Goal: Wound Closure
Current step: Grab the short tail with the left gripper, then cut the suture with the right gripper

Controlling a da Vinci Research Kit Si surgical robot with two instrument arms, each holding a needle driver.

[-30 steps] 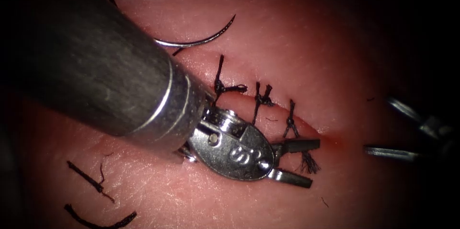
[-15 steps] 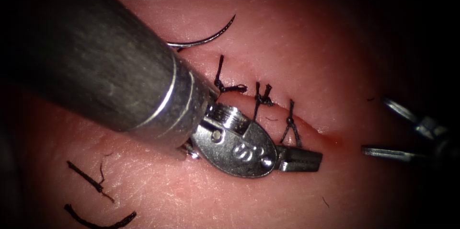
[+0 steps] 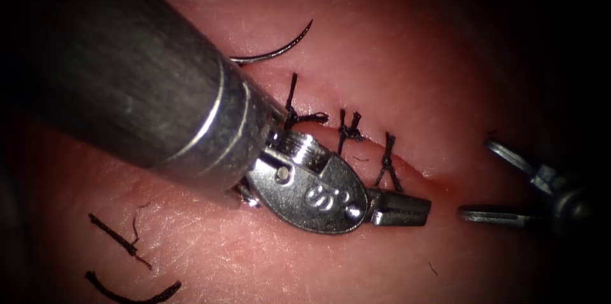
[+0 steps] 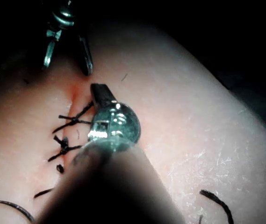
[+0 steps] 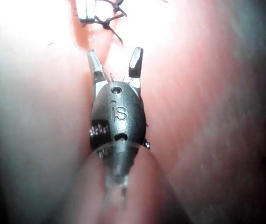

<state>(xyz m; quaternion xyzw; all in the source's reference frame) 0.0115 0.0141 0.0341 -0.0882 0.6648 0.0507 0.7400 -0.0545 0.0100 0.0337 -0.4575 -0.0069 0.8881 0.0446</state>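
**Closed left jaws on the last stitch's tail; needle lying loose**

Left tool [image 3: 400, 208], a polished steel needle driver on a thick grey shaft, has its jaws pressed together at the foot of the rightmost black knotted stitch [image 3: 387, 163], just below the cut [image 3: 407, 165] in the pale pink tissue [image 3: 382, 43]. They appear to pinch that stitch's frayed thread end, though the tuft itself is hidden between them. Right tool [image 3: 503, 183], a slimmer steel driver at the dim right edge, stands with its jaws spread and empty, near the cut's right end.

The thin curved steel needle [image 3: 280, 48] lies free on the tissue above the cut, held by neither tool and not in the tissue, its swaged half hidden behind the left shaft.

Risk, as a judgement: a pull on so short a tail could loosen the knot or slip free, and the broad shaft could sweep the unseen needle.

The left wrist view shows the right tool [image 4: 67, 49] close beyond the left tool's tip; the right wrist view confirms its splayed, empty jaws [image 5: 115, 60].
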